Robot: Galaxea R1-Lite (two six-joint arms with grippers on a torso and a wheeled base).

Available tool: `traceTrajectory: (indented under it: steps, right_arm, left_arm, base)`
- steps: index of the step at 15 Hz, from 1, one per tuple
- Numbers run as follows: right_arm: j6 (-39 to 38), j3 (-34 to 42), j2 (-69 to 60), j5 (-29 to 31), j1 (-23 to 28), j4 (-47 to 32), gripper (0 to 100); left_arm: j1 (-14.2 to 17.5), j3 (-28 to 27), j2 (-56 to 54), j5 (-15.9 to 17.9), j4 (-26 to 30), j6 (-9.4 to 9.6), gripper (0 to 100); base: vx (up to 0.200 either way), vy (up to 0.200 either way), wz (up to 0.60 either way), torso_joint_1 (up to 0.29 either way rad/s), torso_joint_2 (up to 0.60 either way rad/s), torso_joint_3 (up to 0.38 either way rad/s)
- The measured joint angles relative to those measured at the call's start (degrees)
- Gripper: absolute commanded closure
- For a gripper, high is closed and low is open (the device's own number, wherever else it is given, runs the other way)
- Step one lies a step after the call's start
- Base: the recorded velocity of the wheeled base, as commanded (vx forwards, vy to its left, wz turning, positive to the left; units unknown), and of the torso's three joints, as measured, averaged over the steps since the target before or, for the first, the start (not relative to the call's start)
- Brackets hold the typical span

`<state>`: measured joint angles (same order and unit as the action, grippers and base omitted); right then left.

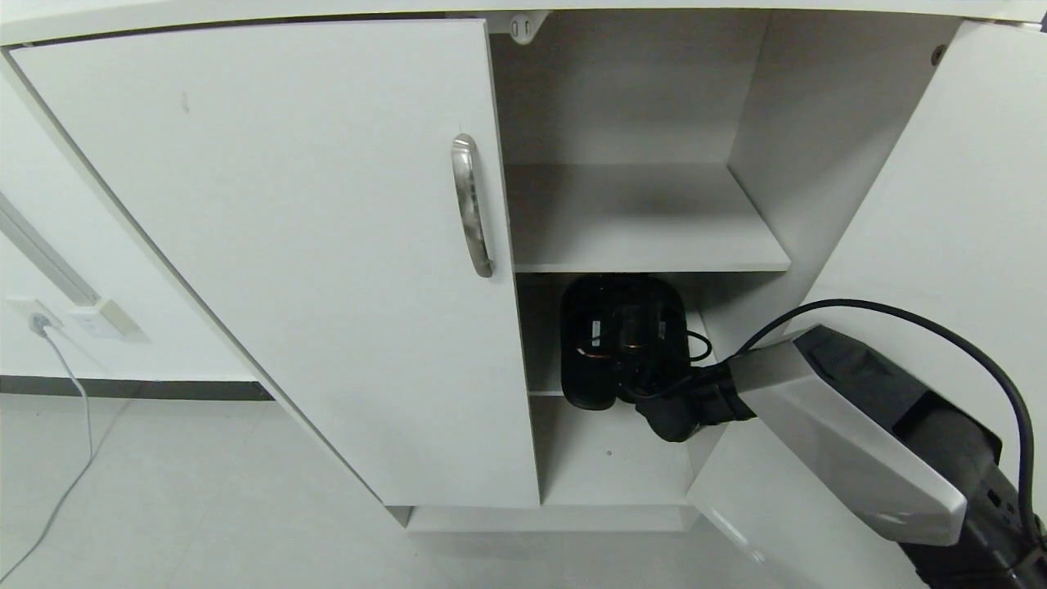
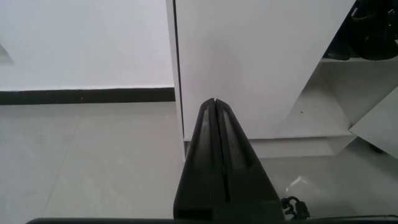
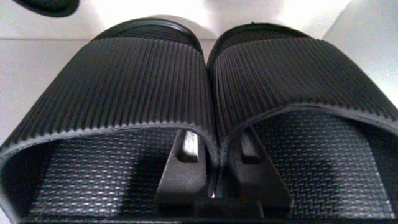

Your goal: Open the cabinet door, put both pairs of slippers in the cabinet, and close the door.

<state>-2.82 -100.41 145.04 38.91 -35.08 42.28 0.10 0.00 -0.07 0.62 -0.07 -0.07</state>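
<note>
Above the shelf (image 1: 646, 225) there is room for a hand to pass straight in. Below the shelf, the pair of black slippers (image 1: 609, 348), with the right hand (image 3: 217, 149) clamped on them, takes up the back, and bare cabinet floor (image 1: 605, 458) lies in front. Left of the shelf the closed door (image 1: 270, 245) and its handle (image 1: 472, 204) bar entry. Right of it the open door (image 1: 957, 245) stands swung out.
</note>
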Motion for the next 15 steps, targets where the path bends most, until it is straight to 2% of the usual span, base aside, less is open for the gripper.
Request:
traceTrajectory:
  steps: [4,5,11,15]
  right_arm:
    - [0.0,-1.02,0.99,-0.05,0.44,-0.24,100]
    - [0.0,-1.05,1.15,-0.07,0.59,-0.24,0]
    - [0.02,-0.61,1.49,0.33,0.61,-0.16,0]
    - [-0.13,3.5,0.13,0.5,-0.06,1.93,0]
  left_arm:
    - [-0.02,0.0,0.0,-0.02,0.0,0.0,100]
    - [-0.02,0.0,0.0,-0.02,0.0,0.0,100]
    - [0.0,-0.02,0.0,-0.05,0.0,0.0,100]
    - [0.01,0.0,0.0,-0.05,0.0,0.0,100]
  base:
    - [0.0,0.0,0.0,0.0,0.0,0.0]
    - [0.0,0.0,0.0,0.0,0.0,0.0]
    - [0.0,0.0,0.0,0.0,0.0,0.0]
    - [0.0,0.0,0.0,0.0,0.0,0.0]
